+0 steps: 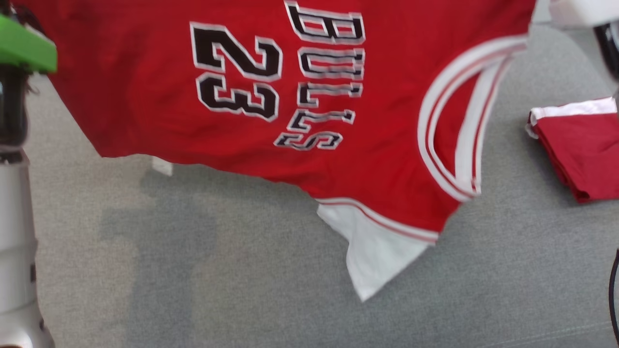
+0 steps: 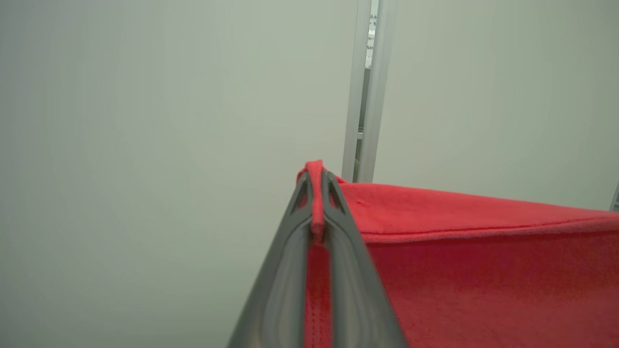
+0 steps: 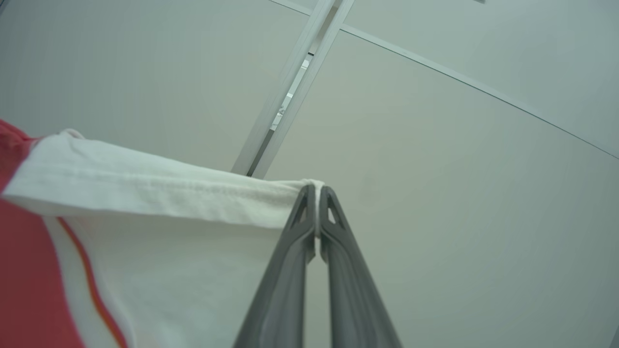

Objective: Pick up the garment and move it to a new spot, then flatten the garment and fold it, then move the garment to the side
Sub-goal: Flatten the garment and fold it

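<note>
Left gripper is pinched fully closed on a fold of the jersey. A red ridge of cloth is squeezed between its two dark fingers and pokes out just past the tips. From that pinch the hem runs taut to the right of the left wrist view. Beside it, the right gripper is clamped just as tight on the jersey's white band, which stretches away to the left of the right wrist view. Below the band the cloth is white, then red with a thin stripe near the lower left corner.

In the head view the jersey hangs spread across the top of the picture, raised off the grey surface, which carries its shadow. The black 23 and the word BULLS read sideways. A white-trimmed neckline sits toward the right, and a white flap droops lowest; whether its tip touches the surface I cannot tell. A pale forearm with a green part above it stands at the left edge. On the surface to the right, apart from the jersey, lies a folded red garment with a white edge.

Farthest off, behind both grippers, is a pale wall with a metal post.
</note>
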You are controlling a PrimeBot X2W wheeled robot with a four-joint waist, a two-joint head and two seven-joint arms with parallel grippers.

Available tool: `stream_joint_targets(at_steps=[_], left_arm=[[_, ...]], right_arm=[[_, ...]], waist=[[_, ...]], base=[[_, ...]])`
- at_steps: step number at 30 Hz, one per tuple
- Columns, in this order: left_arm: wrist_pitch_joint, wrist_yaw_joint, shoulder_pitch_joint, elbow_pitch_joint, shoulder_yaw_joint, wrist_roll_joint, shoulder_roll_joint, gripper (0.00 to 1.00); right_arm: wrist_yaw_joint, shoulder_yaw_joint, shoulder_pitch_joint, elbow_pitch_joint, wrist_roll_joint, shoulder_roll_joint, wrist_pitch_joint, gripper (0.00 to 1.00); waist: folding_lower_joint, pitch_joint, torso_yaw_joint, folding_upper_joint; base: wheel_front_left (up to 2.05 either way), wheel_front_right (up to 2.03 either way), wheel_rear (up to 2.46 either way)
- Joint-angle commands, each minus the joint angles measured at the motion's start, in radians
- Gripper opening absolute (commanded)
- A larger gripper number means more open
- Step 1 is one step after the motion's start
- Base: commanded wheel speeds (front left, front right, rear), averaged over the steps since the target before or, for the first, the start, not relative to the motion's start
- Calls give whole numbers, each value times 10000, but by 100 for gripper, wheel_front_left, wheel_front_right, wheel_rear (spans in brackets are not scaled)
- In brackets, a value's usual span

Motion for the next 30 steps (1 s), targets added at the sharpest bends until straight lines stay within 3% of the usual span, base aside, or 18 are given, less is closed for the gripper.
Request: stream_joint_targets(at_steps=[1,9,14,18,23,30], left_arm=[[-7,78,-459,362,-7,101,79,0],[-900,341,-2934,2770,128,437,234,0],[-1977,190,-4045,3768,260,260,18,0],[-2599,-27,-3522,4583,210,125,-81,0],[-3452,-231,-1698,5417,696,-404,-243,0],[-3719,-424,1692,6073,1162,-984,-1204,0]], right_arm=[[-16,106,-555,371,-202,11,11,0],[-19,-594,-3561,2026,-1505,754,-210,0],[-21,-1429,-4148,2117,-2019,1164,-267,0],[-21,-1727,-3131,1869,-1840,1302,-273,0],[-28,-1589,-531,1318,-1196,1557,-276,0],[-28,-1638,3734,365,-382,2161,-279,0]], waist=[[0,1145,20,0],[0,2713,-289,0],[0,2917,-363,0],[0,2758,-398,0],[0,2311,-401,0],[0,1693,-371,0]], base=[[0,0,0],[0,0,0],[0,0,0],[0,0,0],[0,0,0],[0,0,0]])
